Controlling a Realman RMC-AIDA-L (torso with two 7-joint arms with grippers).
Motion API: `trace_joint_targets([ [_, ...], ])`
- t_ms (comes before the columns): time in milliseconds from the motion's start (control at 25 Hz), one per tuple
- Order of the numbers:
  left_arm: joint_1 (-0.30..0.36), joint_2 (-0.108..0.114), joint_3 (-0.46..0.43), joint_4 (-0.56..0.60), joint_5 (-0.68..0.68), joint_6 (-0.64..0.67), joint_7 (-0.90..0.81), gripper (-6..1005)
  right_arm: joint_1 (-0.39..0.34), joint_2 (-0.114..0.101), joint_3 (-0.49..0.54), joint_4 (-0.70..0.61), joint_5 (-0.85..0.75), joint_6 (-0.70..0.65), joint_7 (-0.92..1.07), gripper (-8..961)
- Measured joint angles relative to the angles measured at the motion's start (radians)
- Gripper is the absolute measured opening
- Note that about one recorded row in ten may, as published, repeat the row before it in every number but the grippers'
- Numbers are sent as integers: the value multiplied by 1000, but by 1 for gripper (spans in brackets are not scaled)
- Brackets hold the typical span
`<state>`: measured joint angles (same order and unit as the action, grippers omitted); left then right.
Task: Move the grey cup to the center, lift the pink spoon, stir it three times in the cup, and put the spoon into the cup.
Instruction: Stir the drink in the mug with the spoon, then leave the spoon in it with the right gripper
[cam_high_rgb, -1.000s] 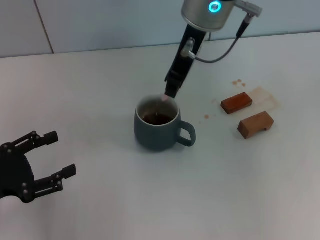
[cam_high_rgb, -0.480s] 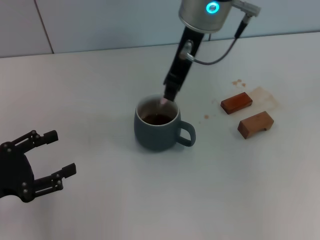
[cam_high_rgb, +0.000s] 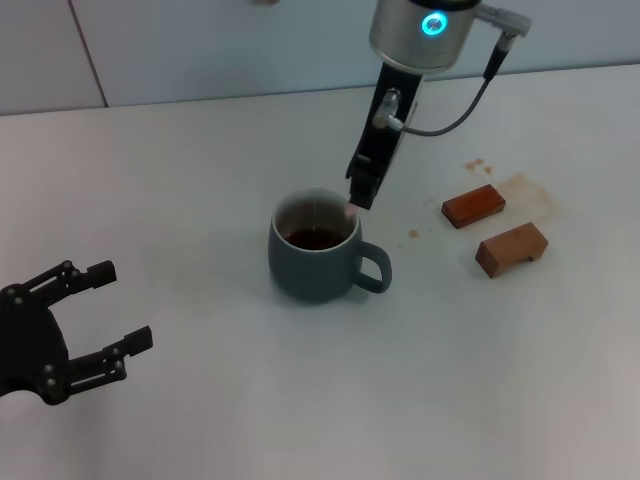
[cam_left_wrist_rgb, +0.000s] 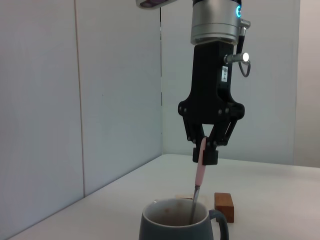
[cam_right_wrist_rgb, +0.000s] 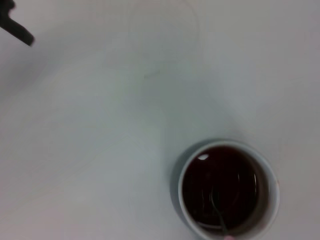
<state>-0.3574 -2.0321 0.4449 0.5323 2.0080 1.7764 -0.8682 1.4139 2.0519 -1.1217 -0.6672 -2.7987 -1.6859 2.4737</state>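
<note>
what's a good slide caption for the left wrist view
Right gripper holds the pink spoon by its handle, bowl end dipped in the grey cup, a wooden block behind.

bright even light | soft shadows | right wrist view blurred

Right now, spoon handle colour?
Pale pink; the pink spoon shows best in the left wrist view, in the right gripper.

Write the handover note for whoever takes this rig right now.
Right pincer: shut on the pink spoon, held near upright above the grey cup, its bowl dipped in the dark liquid.
Left pincer: open, parked at the near left of the table, holding nothing.
Done: cup sits mid-table, spoon lifted and in the cup.
Left: finish any stirs (count unknown), then release the spoon into the cup.
</note>
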Motion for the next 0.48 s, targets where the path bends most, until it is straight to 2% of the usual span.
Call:
trace_joint_targets([
  [320, 3, -2, -4, 0, 0, 8, 0, 834, -7, 9, -6, -5, -5, 24, 22, 108],
  [480, 3, -2, -2, 0, 0, 9, 0, 834, -38, 20, -9, -45, -6, 56, 20, 151],
])
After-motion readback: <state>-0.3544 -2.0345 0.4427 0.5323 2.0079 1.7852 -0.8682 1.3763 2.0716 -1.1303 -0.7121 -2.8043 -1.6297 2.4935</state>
